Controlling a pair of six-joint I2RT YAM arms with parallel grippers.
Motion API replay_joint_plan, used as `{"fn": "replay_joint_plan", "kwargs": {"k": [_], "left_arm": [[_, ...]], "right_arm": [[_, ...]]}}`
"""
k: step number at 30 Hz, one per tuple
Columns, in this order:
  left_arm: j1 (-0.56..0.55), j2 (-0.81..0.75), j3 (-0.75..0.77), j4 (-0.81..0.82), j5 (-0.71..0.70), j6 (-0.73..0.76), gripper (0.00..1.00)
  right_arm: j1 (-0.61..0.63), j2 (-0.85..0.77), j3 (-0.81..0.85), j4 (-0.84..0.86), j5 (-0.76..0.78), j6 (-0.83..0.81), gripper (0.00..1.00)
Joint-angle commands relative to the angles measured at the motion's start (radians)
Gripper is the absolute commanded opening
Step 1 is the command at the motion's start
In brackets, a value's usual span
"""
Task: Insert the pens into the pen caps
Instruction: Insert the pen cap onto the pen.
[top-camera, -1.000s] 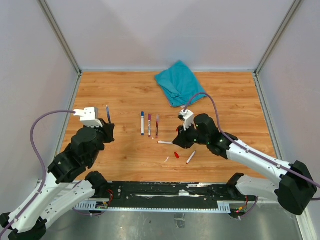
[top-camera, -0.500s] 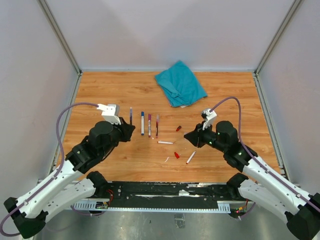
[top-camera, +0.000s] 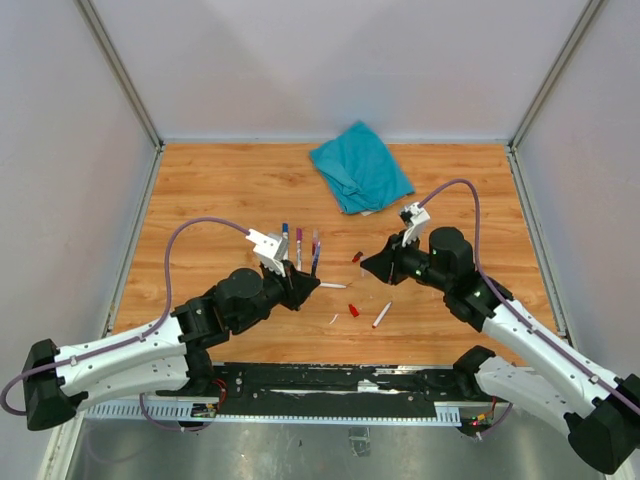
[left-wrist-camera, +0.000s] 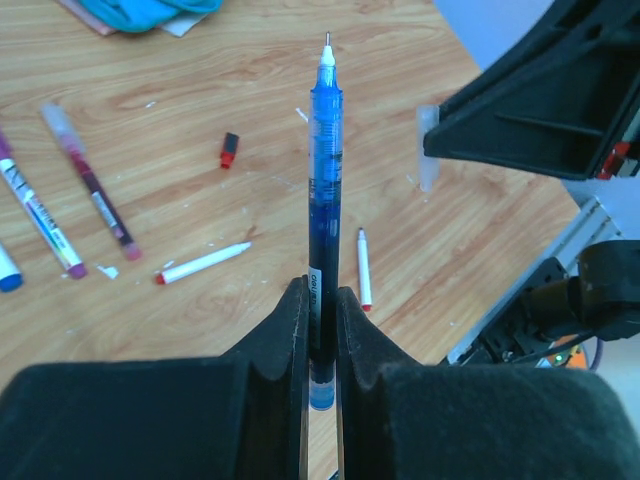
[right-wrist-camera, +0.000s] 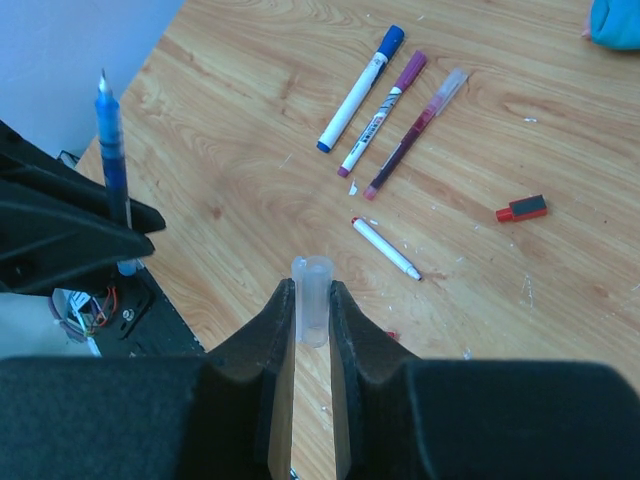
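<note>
Blue pen (left-wrist-camera: 322, 200), uncapped, stands pinched in my left gripper (left-wrist-camera: 321, 305) above the wooden table (top-camera: 220, 190), its tip near the clear cap (right-wrist-camera: 313, 320) that my right gripper (right-wrist-camera: 312, 290) clamps; other pens (right-wrist-camera: 360, 88) and a red cap (right-wrist-camera: 522, 208) lie below.

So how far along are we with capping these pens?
Done: three pens in a row look capped. In hand: the left gripper holds a blue pen, the right gripper a clear cap, not yet joined. Left: a white red-tipped pen, another and a red cap lie loose.
</note>
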Motion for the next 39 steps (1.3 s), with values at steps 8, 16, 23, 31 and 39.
{"fn": "replay_joint_plan", "kwargs": {"k": [8, 16, 23, 31, 39], "left_arm": [[-0.027, -0.039, -0.105, 0.330, 0.044, 0.049, 0.01], [-0.027, -0.088, -0.149, 0.407, 0.119, 0.063, 0.00], [-0.027, -0.074, -0.155, 0.439, 0.161, 0.063, 0.00], [-0.027, -0.071, -0.158, 0.443, 0.167, 0.062, 0.00], [-0.027, -0.059, -0.146, 0.423, 0.168, 0.065, 0.00]], "right_arm": [[-0.016, -0.033, -0.001, 0.241, 0.010, 0.155, 0.01], [0.011, -0.004, -0.076, 0.592, 0.033, 0.319, 0.01], [0.061, 0.035, -0.102, 0.805, 0.107, 0.386, 0.01], [0.088, 0.116, -0.051, 0.912, 0.026, 0.406, 0.01], [0.105, 0.160, -0.014, 0.965, -0.046, 0.397, 0.01]]}}
